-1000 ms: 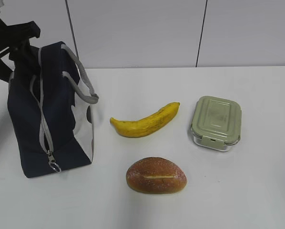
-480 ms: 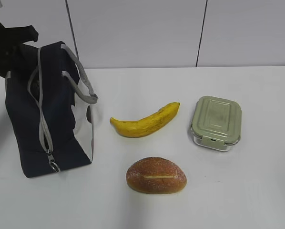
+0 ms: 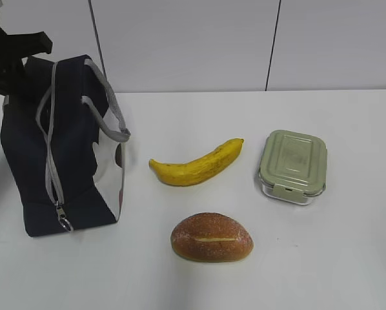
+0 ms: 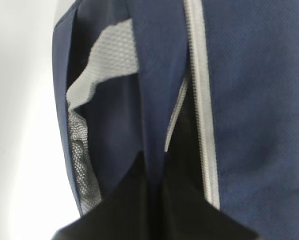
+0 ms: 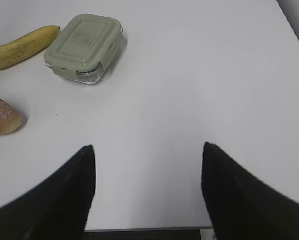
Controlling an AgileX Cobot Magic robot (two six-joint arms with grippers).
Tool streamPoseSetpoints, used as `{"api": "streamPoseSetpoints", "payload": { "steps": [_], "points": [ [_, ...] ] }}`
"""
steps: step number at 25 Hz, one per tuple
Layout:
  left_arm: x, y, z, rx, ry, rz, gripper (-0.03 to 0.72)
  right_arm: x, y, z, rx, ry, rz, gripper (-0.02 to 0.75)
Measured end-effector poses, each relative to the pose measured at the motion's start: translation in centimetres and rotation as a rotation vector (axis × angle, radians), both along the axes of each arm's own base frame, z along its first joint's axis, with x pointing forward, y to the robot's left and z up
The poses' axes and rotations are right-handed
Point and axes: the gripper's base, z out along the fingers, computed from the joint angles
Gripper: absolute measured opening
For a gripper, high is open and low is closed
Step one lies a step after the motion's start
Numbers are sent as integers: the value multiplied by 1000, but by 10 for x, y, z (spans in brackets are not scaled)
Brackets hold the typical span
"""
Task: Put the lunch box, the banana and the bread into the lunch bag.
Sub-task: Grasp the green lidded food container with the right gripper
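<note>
Navy fabric fills the left wrist view, where the lunch bag (image 4: 259,100) sits right up against the camera with its grey zipper strip (image 4: 202,95) running down the cloth and a grey strap (image 4: 107,55) folded beside it; the left gripper (image 4: 154,215) shows only as a dark shape at the bottom edge pressed into the fabric, and its jaws are clenched on the bag. From the exterior view the bag (image 3: 35,148) stands upright at the left of the white table (image 3: 309,258), its zipper pull (image 3: 64,223) hanging low on the front, its white side panel (image 3: 109,177) facing the food, and a dark arm (image 3: 15,48) meeting its top rear corner; the banana (image 3: 196,165) lies on the table just right of the bag, its tip angled toward the lunch box (image 3: 292,166), which rests lid-on further right and apart from it; the bread (image 3: 212,237) sits in front of the banana, slit upward, touching nothing else. In the right wrist view the right gripper (image 5: 147,170) hangs above bare table with its two dark fingers (image 5: 72,185) spread wide and nothing between them; the lunch box (image 5: 84,47), the banana's end (image 5: 22,47) and part of the bread (image 5: 2,116) lie well ahead of it.
</note>
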Motion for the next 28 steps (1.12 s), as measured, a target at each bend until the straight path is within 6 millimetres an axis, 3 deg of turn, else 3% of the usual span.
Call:
{"api": "streamPoseSetpoints", "payload": {
  "steps": [19, 22, 28],
  "points": [
    [2, -5, 1, -72, -15, 15, 1, 0, 6, 0, 56, -4, 39, 491],
    [3, -5, 1, -73, -17, 16, 1, 13, 9, 1, 105, 68, 64, 491],
    [3, -5, 1, -73, -19, 16, 1, 57, 11, 4, 174, 222, 84, 491]
  ]
}}
